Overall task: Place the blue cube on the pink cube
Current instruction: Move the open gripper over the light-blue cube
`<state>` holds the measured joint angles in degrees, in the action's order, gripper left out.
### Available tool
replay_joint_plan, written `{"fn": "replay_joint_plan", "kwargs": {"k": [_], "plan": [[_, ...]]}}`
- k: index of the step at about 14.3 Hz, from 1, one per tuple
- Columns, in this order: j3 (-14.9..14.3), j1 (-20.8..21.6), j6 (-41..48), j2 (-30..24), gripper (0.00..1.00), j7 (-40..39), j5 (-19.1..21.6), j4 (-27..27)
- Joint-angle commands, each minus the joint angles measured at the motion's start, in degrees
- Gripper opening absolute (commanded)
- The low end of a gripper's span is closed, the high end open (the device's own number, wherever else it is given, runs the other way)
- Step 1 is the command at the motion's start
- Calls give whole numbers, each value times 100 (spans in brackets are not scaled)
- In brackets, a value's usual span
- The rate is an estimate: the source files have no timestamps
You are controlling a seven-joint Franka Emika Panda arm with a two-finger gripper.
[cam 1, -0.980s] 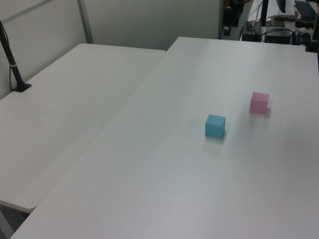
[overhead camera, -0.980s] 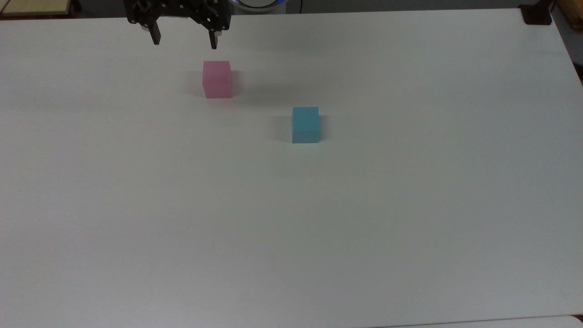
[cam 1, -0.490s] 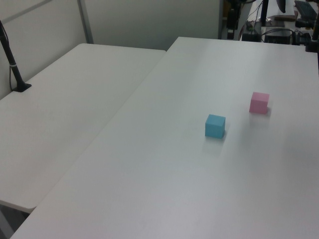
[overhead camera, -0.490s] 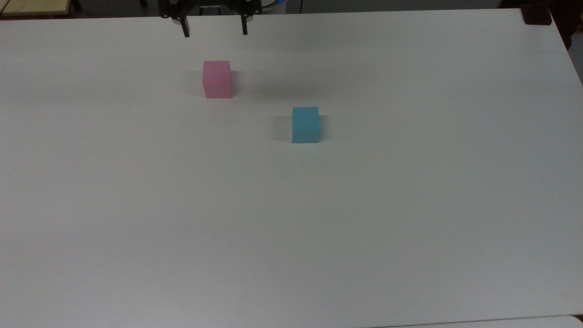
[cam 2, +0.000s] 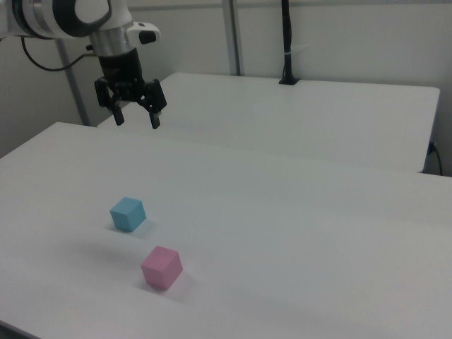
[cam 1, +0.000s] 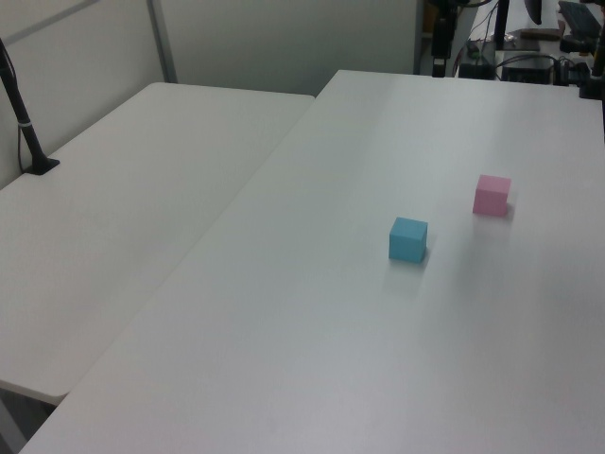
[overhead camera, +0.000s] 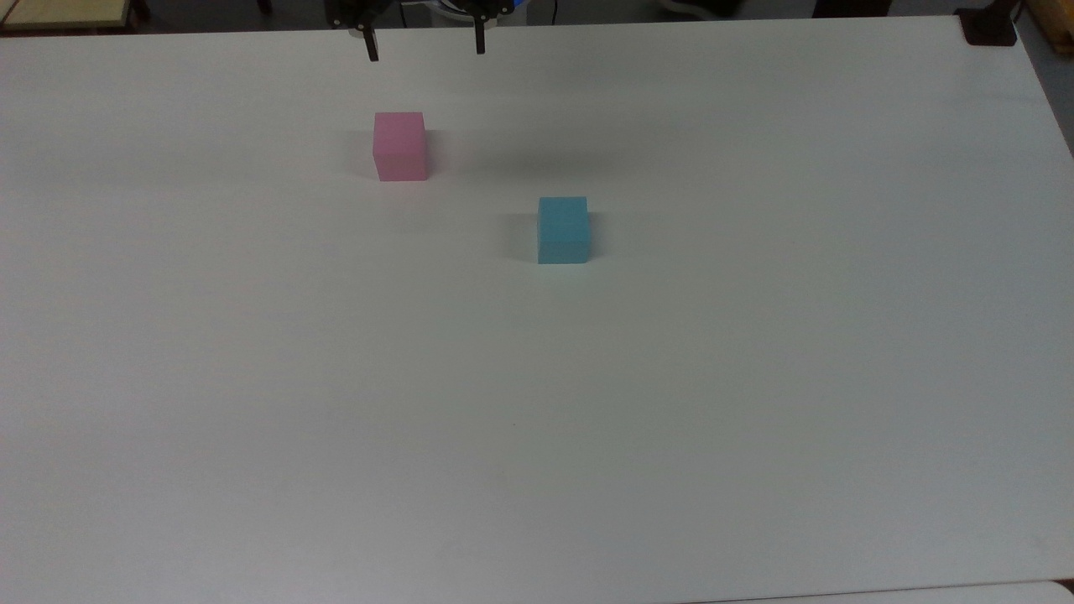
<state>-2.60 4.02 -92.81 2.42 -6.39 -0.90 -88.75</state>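
Top view: the gripper (overhead camera: 425, 49) hangs at the far edge of the white table (overhead camera: 755, 377), fingers spread apart and holding nothing. The pink cube (overhead camera: 400, 146) sits on the table just near of the fingertips, apart from them. The blue cube (overhead camera: 562, 229) sits to the top view's right of the pink cube and nearer, well apart from it. Both cubes rest flat.

Left view: the blue cube (cam 1: 407, 238) lies on the table (cam 1: 284, 331) to the left view's left of the pink cube (cam 1: 492, 195) and nearer. The two do not touch. A second table (cam 1: 113, 218) adjoins on the left view's left.

Right view: the gripper (cam 2: 137, 119) is raised well above the table (cam 2: 318, 247), fingers apart and empty, pointing down. The blue cube (cam 2: 128, 213) lies below it and nearer; the pink cube (cam 2: 162, 267) lies nearer still, to the right view's right of the blue cube.
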Motion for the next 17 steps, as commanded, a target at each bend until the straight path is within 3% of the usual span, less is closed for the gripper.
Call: {"fn": "replay_joint_plan", "kwargs": {"k": [1,17], "plan": [[-3,37,132,-48,100,85,-86,-72],[-3,46,61,-171,100,85,-130,-405]]}}
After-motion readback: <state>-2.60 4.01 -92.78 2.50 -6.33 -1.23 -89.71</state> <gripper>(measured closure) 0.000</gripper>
